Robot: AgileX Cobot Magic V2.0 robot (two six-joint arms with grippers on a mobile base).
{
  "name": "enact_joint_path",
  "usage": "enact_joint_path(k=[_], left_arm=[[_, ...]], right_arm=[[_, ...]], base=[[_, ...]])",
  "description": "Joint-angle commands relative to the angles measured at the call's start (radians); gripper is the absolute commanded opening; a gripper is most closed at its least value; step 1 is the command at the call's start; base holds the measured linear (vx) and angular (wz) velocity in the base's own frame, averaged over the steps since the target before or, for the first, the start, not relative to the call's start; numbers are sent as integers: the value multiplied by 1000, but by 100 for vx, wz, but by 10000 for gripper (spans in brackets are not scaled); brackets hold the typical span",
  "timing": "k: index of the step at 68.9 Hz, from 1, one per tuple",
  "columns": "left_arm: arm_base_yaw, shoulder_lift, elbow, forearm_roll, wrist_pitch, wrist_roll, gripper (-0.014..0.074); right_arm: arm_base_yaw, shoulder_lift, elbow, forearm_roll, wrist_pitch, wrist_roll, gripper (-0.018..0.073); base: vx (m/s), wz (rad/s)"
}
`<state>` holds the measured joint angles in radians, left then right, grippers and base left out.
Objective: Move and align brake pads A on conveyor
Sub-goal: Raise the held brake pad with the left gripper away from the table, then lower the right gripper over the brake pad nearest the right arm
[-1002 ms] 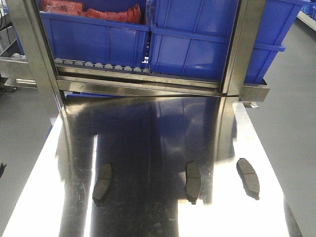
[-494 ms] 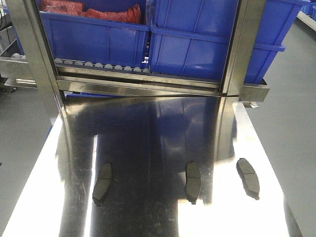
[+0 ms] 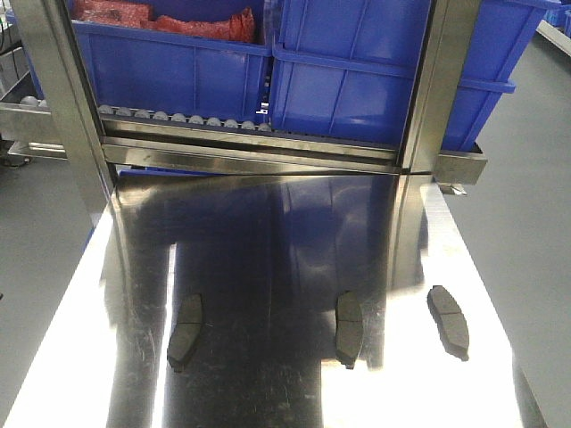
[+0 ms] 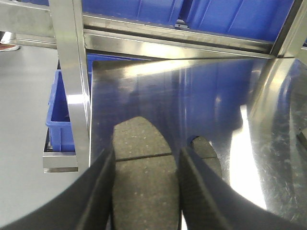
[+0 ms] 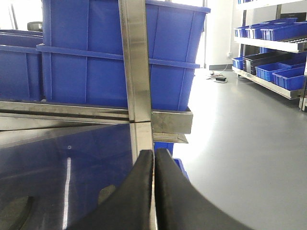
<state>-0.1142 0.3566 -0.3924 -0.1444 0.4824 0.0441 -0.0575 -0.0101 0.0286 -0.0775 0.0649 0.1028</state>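
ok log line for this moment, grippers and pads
left gripper: shut on brake pad | right gripper: shut, empty | three brake pads: apart on steel table | conveyor: in view

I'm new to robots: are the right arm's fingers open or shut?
Shut: the right wrist view shows both black fingers pressed together, nothing between them.

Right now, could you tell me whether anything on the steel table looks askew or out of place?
Nothing looks spilled or damaged. The three brake pads on the steel table lie lengthwise in a row, but unevenly spaced: the middle pad sits much nearer the right pad than the left pad.
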Motion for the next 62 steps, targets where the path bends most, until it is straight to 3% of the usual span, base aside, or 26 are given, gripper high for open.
enact_joint_path(k=[1, 37, 52, 62], left_arm=[[-4, 2, -28, -15, -99, -7, -6], [-4, 2, -28, -15, -99, -7, -6], [-4, 2, -28, -15, -99, -7, -6], [-4, 2, -28, -15, -99, -7, -6]], right_arm=[[-1, -12, 12, -4, -72, -4, -11], [-1, -12, 10, -4, -81, -4, -11], [-1, -12, -10, -6, -257, 5, -11], [-1, 31, -120, -25, -153, 3, -11]], base=[[0, 0], [0, 0], [0, 0], [0, 0]])
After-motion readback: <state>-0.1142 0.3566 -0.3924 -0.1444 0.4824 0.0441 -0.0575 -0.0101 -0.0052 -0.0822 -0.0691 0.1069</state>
